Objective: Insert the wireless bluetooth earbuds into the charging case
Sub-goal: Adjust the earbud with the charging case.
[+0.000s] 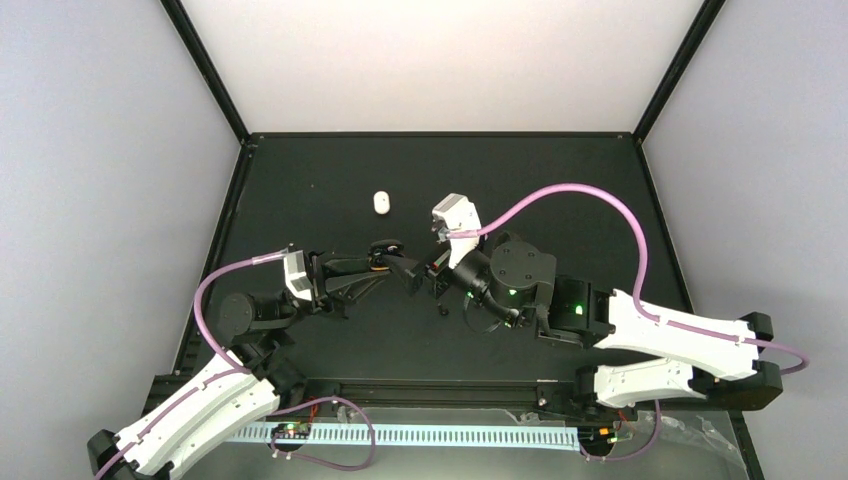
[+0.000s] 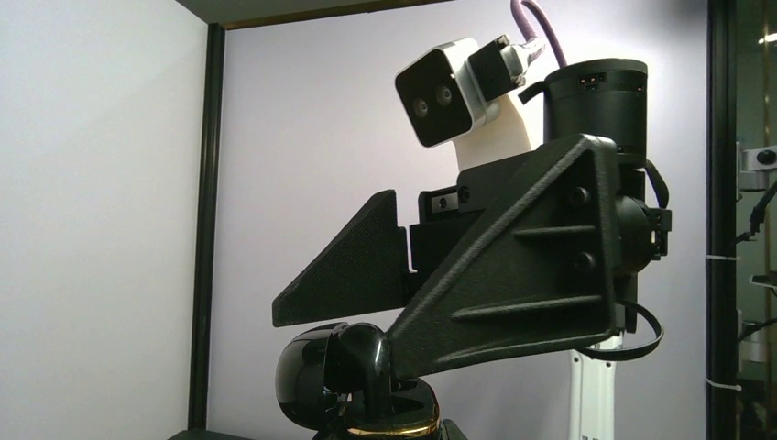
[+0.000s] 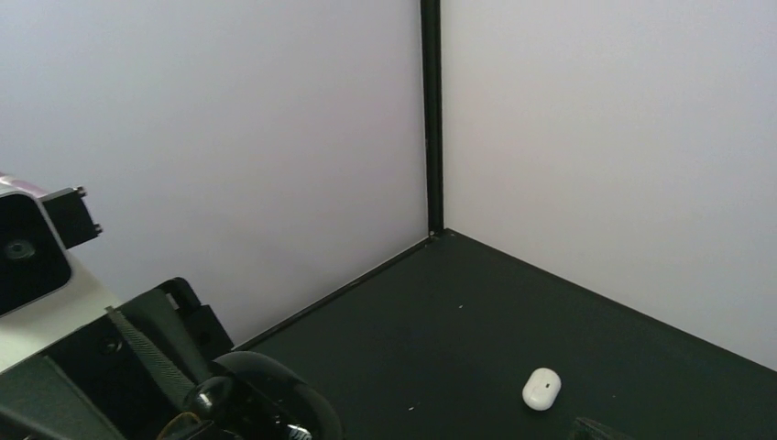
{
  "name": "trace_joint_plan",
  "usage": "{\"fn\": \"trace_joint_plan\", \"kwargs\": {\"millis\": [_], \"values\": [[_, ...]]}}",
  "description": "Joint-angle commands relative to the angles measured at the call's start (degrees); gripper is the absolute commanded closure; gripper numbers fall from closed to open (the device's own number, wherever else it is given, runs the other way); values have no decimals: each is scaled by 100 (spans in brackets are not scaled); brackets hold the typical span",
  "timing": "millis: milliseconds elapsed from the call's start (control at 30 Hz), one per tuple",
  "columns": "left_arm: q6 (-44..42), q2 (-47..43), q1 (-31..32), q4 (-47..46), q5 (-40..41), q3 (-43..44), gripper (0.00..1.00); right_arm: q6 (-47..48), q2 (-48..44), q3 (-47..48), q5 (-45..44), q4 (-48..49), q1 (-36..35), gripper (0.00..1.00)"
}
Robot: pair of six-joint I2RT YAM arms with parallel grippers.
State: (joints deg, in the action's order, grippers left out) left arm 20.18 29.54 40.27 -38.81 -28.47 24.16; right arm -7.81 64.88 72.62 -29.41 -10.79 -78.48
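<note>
Low over the dark bench [image 1: 560, 190], the left arm reaches in from the left side. Its claw [image 1: 395, 262] sits closed around a glossy black case [image 2: 321, 376] with a gold band. The case is held up off the bench near the middle, and the wrist view cuts off its lower part.

Beyond the left claw, toward the back wall, a small white pod [image 1: 381, 203] lies alone on the bench, well apart from both arms. It has a dark dot on its face. Whether it is a second case or a bud cannot be told at this size.

On the right, the right arm bends in with a purple cable [image 1: 560, 192] looping over it. Its claw [image 1: 432, 288] points at the black case, with its fingers [image 2: 513, 275] just above the case's dome. How wide the right claw stands cannot be told from any view.

A glossy black earbud can be made out at the case, beside the right claw's fingertip.
</note>
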Motion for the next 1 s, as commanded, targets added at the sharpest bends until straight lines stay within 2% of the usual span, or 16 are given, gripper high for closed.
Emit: {"fn": "trace_joint_plan", "kwargs": {"millis": [0, 433, 767, 967], "values": [[-15, -91, 46, -71, -79, 18, 99, -127, -143, -17, -195, -102, 80, 0], [-242, -191, 42, 63, 1, -4, 98, -132, -608, -252, 288, 41, 83, 0], [-1007, -278, 46, 297, -580, 173, 99, -20, -334, 97, 637, -82, 79, 0], [-1047, -241, 44, 345, -677, 255, 99, -28, -235, 189, 654, -180, 80, 0]]}}
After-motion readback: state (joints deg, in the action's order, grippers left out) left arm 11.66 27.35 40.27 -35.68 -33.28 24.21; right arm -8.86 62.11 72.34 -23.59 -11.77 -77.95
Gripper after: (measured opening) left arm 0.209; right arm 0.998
